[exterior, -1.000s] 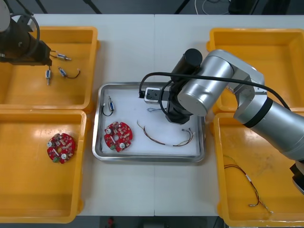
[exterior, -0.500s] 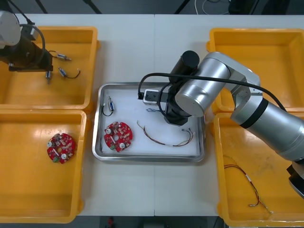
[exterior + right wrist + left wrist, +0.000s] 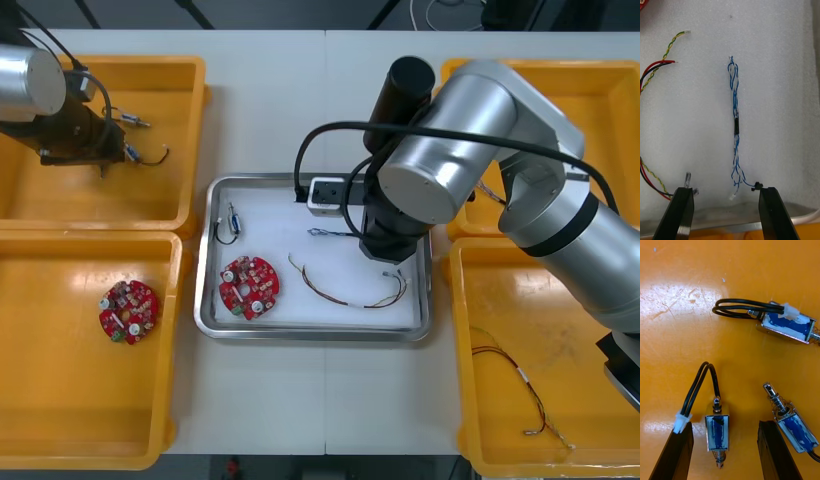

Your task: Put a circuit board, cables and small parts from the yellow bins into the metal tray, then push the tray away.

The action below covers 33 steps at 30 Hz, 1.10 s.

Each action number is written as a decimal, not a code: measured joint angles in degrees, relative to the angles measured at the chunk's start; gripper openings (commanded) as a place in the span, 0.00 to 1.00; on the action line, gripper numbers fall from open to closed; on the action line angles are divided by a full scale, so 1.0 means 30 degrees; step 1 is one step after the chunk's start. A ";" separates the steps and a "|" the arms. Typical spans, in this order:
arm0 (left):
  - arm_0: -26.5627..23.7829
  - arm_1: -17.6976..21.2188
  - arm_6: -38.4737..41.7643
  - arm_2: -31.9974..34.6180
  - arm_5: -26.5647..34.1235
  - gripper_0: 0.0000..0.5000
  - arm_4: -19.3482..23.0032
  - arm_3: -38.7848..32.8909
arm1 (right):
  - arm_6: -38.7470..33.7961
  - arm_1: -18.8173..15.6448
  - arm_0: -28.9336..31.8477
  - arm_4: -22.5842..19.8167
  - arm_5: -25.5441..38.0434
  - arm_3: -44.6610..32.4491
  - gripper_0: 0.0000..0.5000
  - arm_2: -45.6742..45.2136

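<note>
Spread apart and empty, my right gripper (image 3: 725,191) hangs low over the white lining of the metal tray (image 3: 782,45). The blue and white cable (image 3: 735,123) lies loose on it just past my fingertips, with ends of the red and yellow cable (image 3: 662,56) off to one side.

My left gripper (image 3: 724,427) is open too, down over the floor of the far left bin (image 3: 677,277). One small metal part (image 3: 718,435) lies between its fingers, unclamped. A second part (image 3: 792,423) sits just beside one finger, and a third part (image 3: 786,322) lies farther off.

From above, the tray holds a circuit board (image 3: 249,287), a delivered part (image 3: 232,218) and both cables. The near left bin (image 3: 60,400) keeps a second board (image 3: 128,310), and the near right bin (image 3: 500,300) a spare cable (image 3: 520,385).

I judge loading nearly done: another part to bring, then the push. The tray sits between the bins, unpushed.
</note>
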 measured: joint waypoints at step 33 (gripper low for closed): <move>-0.0398 -0.0054 -0.0001 0.0896 0.4363 0.00 -0.0165 -0.1765 | -1.4042 -0.1180 0.6800 0.2122 0.3623 -0.8385 1.00 -0.9773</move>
